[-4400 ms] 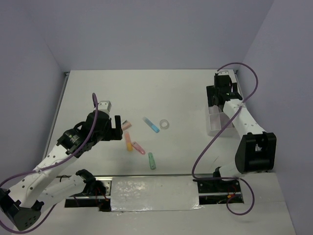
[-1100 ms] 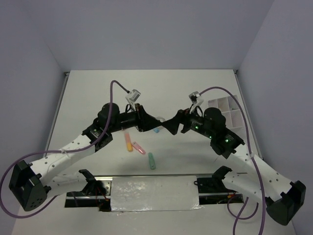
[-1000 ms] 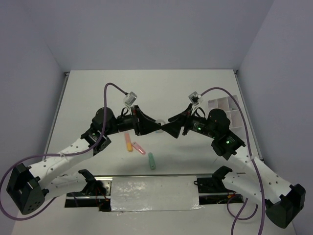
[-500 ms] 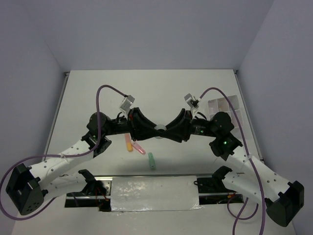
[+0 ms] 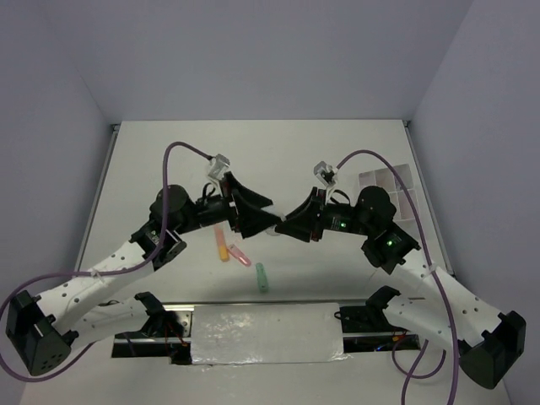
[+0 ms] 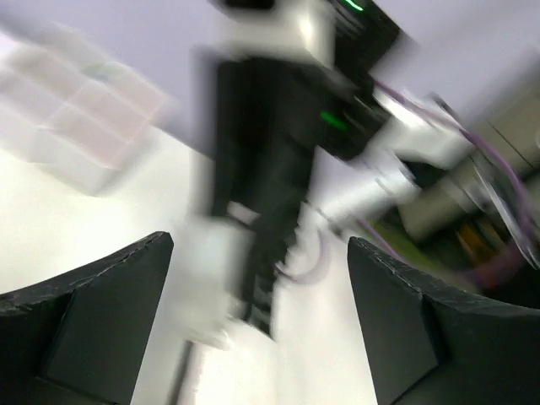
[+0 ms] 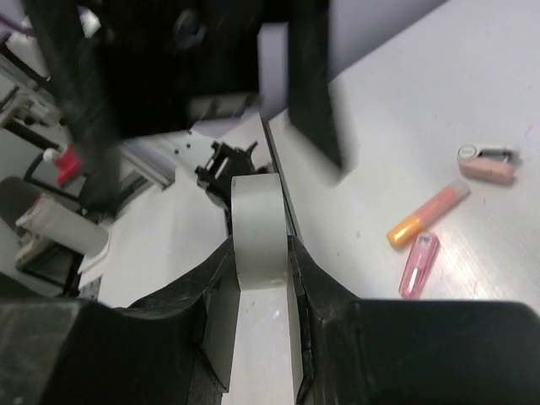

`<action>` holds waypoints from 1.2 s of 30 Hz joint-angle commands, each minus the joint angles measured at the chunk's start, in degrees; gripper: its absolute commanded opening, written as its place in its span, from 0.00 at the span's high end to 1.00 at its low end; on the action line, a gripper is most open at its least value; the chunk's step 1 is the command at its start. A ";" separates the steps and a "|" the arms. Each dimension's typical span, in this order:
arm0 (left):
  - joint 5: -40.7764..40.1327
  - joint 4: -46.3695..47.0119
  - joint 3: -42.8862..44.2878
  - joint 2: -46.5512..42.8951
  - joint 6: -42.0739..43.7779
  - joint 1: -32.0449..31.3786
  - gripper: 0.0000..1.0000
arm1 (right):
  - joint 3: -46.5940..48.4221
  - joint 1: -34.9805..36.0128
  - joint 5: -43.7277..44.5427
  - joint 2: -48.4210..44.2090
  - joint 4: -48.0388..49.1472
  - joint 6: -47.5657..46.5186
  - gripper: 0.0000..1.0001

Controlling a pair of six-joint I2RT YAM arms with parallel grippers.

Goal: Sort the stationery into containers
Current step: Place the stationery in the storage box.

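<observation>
A whitish tape ring (image 7: 260, 228) stands on edge between the fingers of my right gripper (image 7: 260, 253), which is shut on it above the table. In the top view the right gripper (image 5: 291, 226) faces my left gripper (image 5: 258, 213) a short gap away. The left gripper (image 6: 261, 278) is open wide with nothing between its fingers. An orange marker (image 5: 223, 245), a pink marker (image 5: 240, 255) and a green marker (image 5: 262, 277) lie on the table below the grippers. The white divided tray (image 5: 390, 190) sits at the right edge.
A small pink piece with a grey end (image 7: 487, 164) lies beyond the orange marker (image 7: 426, 214) and the pink marker (image 7: 418, 265). The left wrist view is blurred and shows the right arm (image 6: 270, 169) and the tray (image 6: 80, 118). A silver strip (image 5: 266, 331) runs along the near edge.
The two grippers met over the table's middle around the tape ring. The left gripper has since opened, and the ring stays in the right gripper.
</observation>
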 commanded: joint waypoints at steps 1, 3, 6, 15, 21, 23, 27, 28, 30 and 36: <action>-24.42 -16.48 6.15 -0.94 4.96 2.25 0.01 | 5.49 0.97 1.05 0.14 -10.32 -6.75 1.00; -30.70 -22.57 9.23 -0.50 4.35 2.33 0.01 | 6.63 -0.08 8.94 1.11 -17.32 -9.13 1.00; -45.98 -39.69 16.79 0.81 -0.38 2.33 0.01 | 10.14 -4.63 23.51 3.40 -28.16 -13.96 1.00; -61.66 -70.83 31.58 5.31 10.21 2.60 0.01 | 26.48 -21.87 57.65 24.01 -47.60 -20.65 1.00; -71.49 -70.77 19.21 -4.71 13.13 2.68 0.01 | 38.07 -28.82 65.67 37.65 -49.54 -25.05 1.00; -70.29 -69.45 15.42 -7.26 13.66 2.69 0.01 | 41.33 -30.75 65.31 41.44 -50.77 -25.57 1.00; -69.05 -69.45 14.78 -6.83 14.10 2.60 0.01 | 44.33 -32.78 63.73 46.54 -51.38 -26.19 1.00; -69.14 -69.36 14.87 -6.13 14.27 2.60 0.01 | 44.51 -32.96 63.56 47.43 -51.65 -26.10 1.00; -69.14 -69.62 15.05 -5.25 14.63 2.77 0.01 | 44.34 -33.22 62.59 49.28 -51.39 -25.58 1.00; -68.87 -69.36 14.52 -5.77 14.98 2.69 0.01 | 41.27 -33.13 60.04 50.60 -50.34 -24.61 1.00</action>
